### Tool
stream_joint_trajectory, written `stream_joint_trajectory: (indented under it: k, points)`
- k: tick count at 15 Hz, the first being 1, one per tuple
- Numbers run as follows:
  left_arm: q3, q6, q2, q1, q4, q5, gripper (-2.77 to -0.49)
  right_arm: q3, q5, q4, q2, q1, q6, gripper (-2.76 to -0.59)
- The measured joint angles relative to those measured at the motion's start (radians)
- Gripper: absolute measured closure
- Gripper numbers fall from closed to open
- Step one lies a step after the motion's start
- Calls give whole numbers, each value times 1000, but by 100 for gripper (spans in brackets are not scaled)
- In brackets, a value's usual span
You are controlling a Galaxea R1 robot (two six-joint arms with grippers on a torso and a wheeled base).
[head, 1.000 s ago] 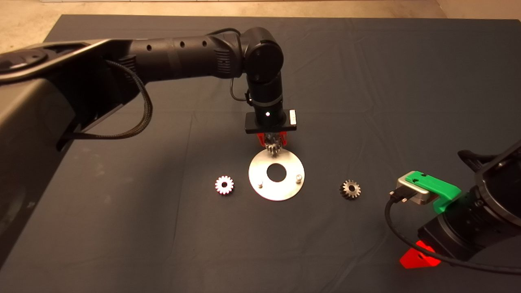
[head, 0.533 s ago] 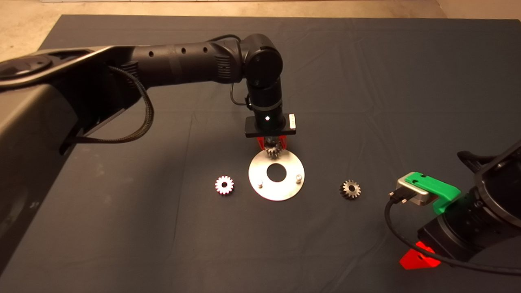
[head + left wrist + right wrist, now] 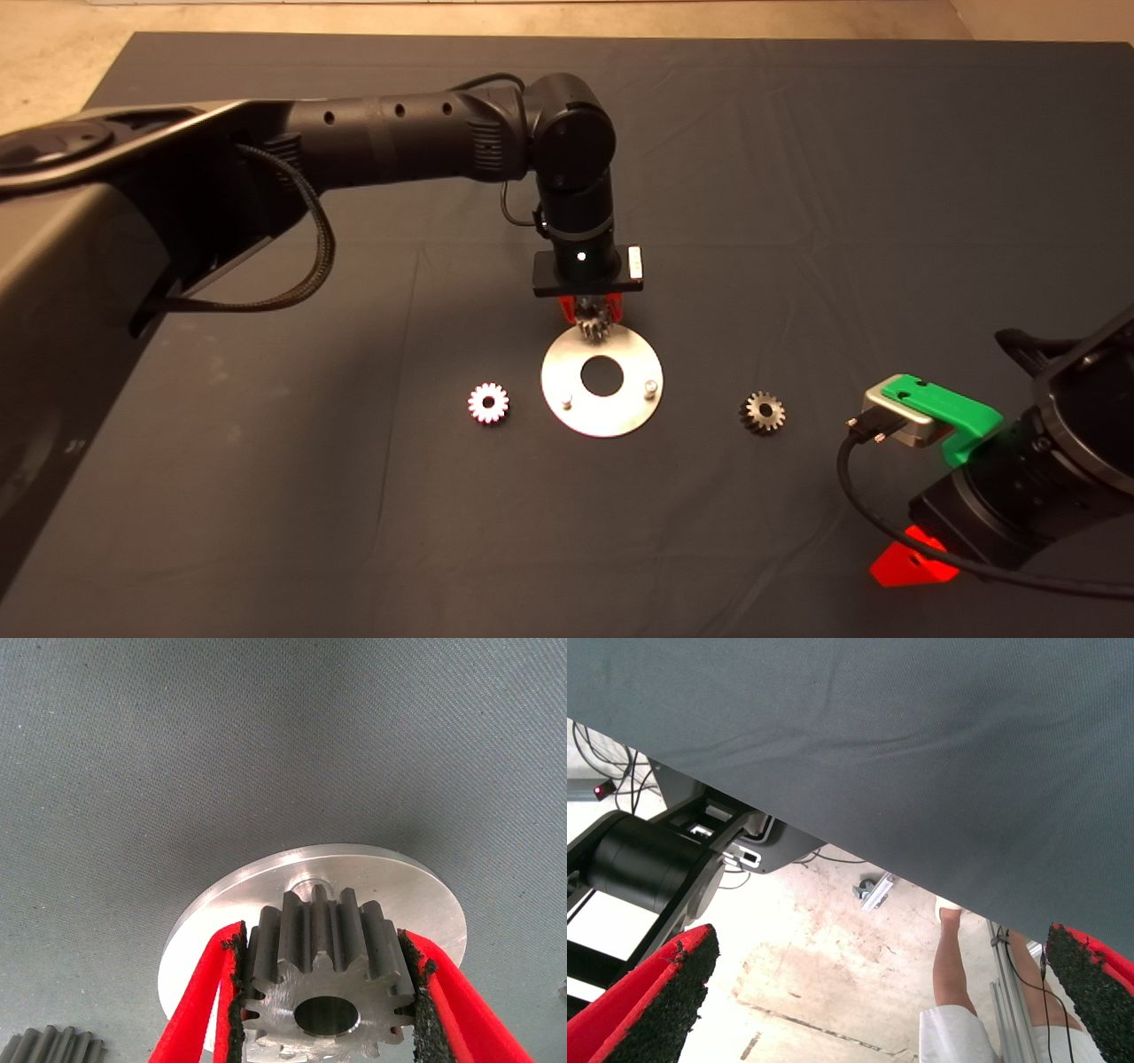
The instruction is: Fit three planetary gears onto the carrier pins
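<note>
My left gripper [image 3: 592,312] is shut on a silvery planetary gear [image 3: 326,979], also seen in the head view [image 3: 594,325], and holds it over the far edge of the shiny round carrier disc [image 3: 620,412]. In the left wrist view a carrier pin [image 3: 310,890] stands on the disc [image 3: 390,877] just behind the held gear. Two more pins [image 3: 567,402] [image 3: 650,386] stand bare on the near side. A second gear [image 3: 488,403] lies on the mat left of the disc, a third [image 3: 763,412] to its right. My right gripper [image 3: 912,563] is parked at the lower right, open.
The dark mat [image 3: 797,177] covers the table. The left arm [image 3: 399,137] reaches across the far left. The right wrist view looks past the mat's edge [image 3: 833,842] at the floor, the robot base [image 3: 656,868] and a person's leg [image 3: 954,966].
The left gripper with the gear stayed in place over the disc's far edge between the oldest frame and now. Nothing moved.
</note>
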Motion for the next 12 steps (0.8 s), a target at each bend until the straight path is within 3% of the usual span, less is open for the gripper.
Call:
stream_joint_trajectory:
  k: [7, 12]
  points:
    - [31, -1, 0, 2, 24, 4, -94, 0, 0, 0, 0, 0, 0, -275]
    - [37, -31, 0, 6, 29, 6, -94, 0, 0, 0, 0, 0, 0, -275]
